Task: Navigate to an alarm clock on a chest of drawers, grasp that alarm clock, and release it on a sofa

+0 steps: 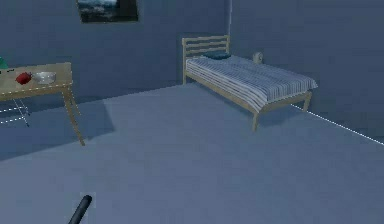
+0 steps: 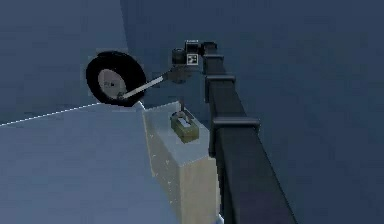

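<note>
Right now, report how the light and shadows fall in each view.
Forward view: dim, even light, and the table casts a dark shadow on the floor beneath and beside it. Arm side view: the pale chest of drawers is the brightest patch, while the dark arm stands close in tone to the shaded wall behind it.

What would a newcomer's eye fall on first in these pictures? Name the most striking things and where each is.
In the arm side view, a round, black-rimmed alarm clock hangs at the far end of the gripper, clear of the pale chest of drawers beside the dark arm. In the forward view, a wooden bed with a striped cover stands at the upper right, and a wooden table bearing small things at the left edge.
</note>
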